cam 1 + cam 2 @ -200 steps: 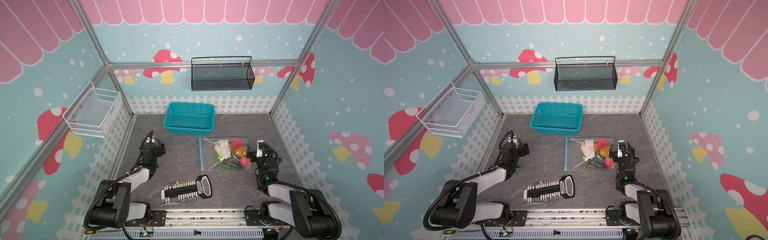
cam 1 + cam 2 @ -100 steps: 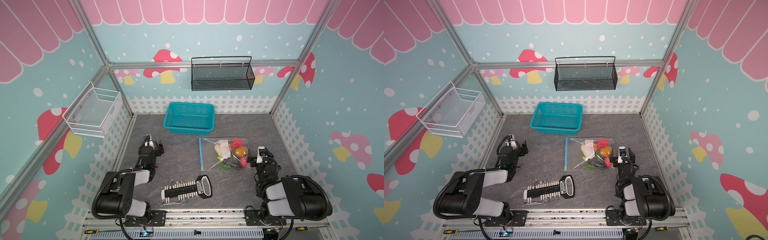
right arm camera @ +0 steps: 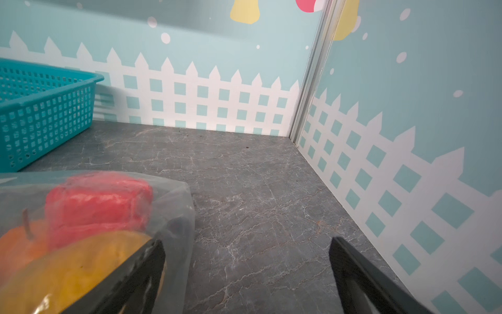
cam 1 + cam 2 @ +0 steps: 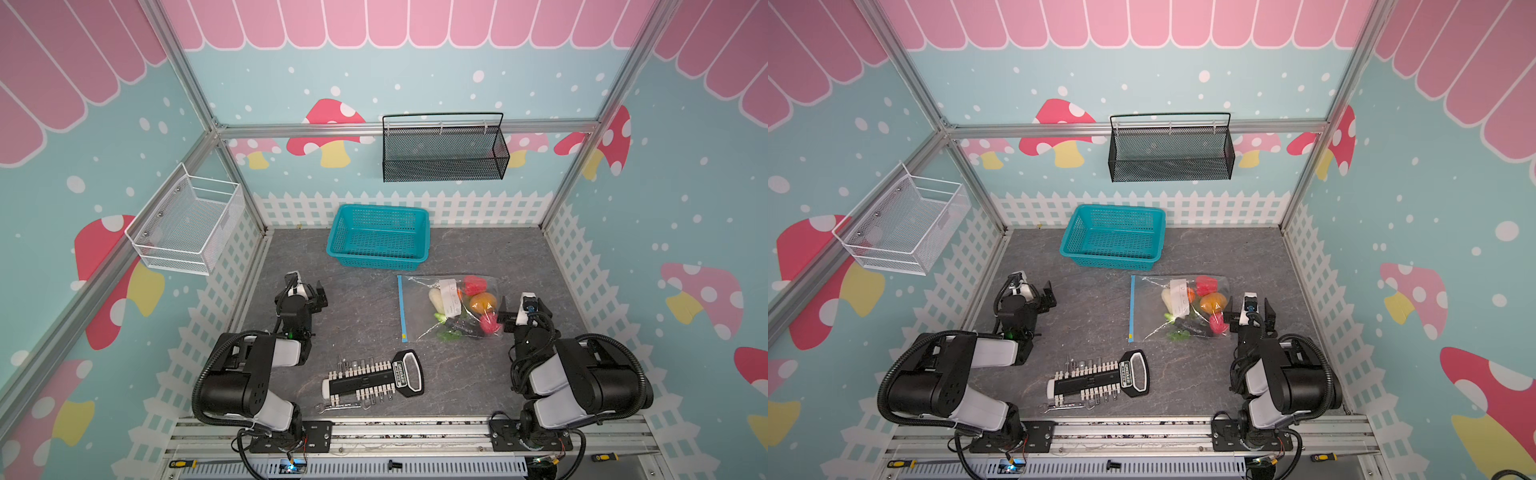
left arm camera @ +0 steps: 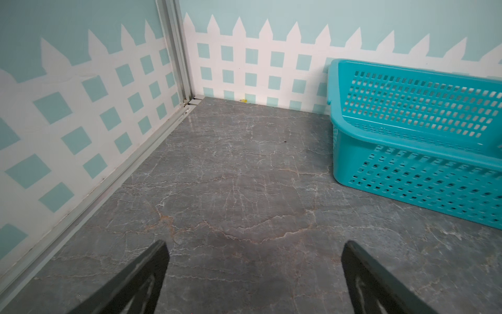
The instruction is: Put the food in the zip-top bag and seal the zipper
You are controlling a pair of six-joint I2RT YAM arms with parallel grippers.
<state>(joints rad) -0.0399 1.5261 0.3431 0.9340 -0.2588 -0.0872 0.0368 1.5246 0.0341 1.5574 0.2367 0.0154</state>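
Handle badge: the white-edged badge on the black plastic bit holder with white clips carries a line of white lettering in both top views, too small to read.
Bag label: the white rectangular label on the clear crinkly zip-top bag shows faint grey marks, not legible.
Wrench: the small flat metal wrench on the grey stone-look table has a dark marking, unreadable.
Readable text: none.

I can't tell whether the zipper is sealed; right wrist view crops the zip-top bag
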